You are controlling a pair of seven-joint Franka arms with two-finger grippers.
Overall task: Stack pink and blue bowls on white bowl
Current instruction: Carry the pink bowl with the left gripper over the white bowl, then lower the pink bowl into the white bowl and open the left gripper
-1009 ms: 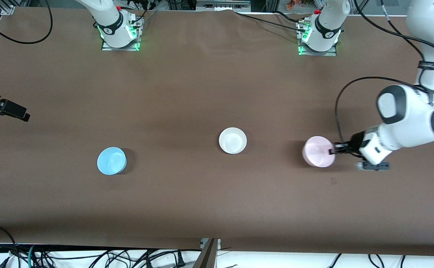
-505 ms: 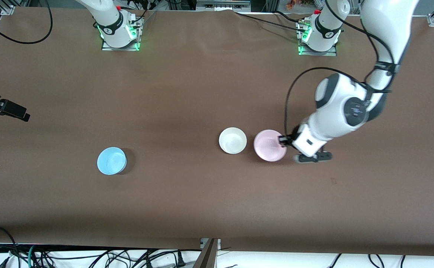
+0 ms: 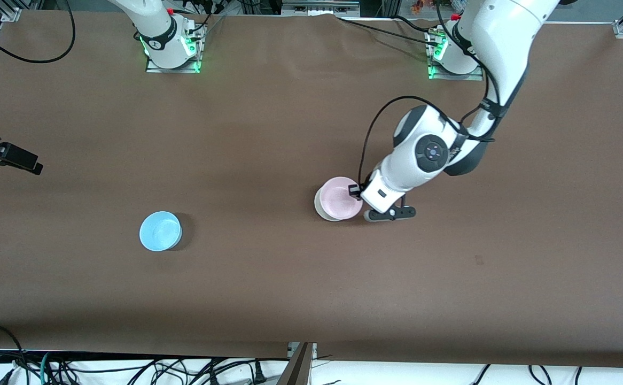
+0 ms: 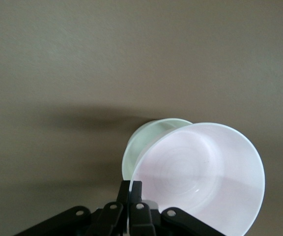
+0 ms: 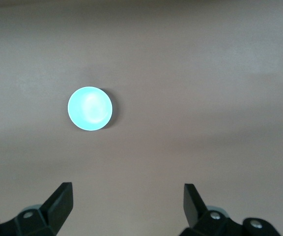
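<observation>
My left gripper [image 3: 353, 190] is shut on the rim of the pink bowl [image 3: 338, 199] and holds it tilted over the white bowl [image 3: 319, 206]. Only a sliver of white rim shows past the pink one. The left wrist view has the closed left gripper [image 4: 131, 187] pinching the pink bowl's [image 4: 205, 177] edge, with the white bowl [image 4: 144, 142] partly covered beneath it. The blue bowl [image 3: 160, 231] sits alone toward the right arm's end of the table. My right gripper [image 5: 128, 196] hangs open and empty, high above the table, with the blue bowl [image 5: 90, 108] well below it.
Brown cloth covers the table [image 3: 269, 289]. The two arm bases [image 3: 172, 48] stand along its edge farthest from the front camera. A dark piece of equipment [image 3: 7, 155] reaches in over the table edge at the right arm's end. Cables hang along the edge nearest the front camera.
The left arm has carried the pink bowl from the left arm's end of the table across to above the white bowl. The right gripper and blue bowl have not moved.
</observation>
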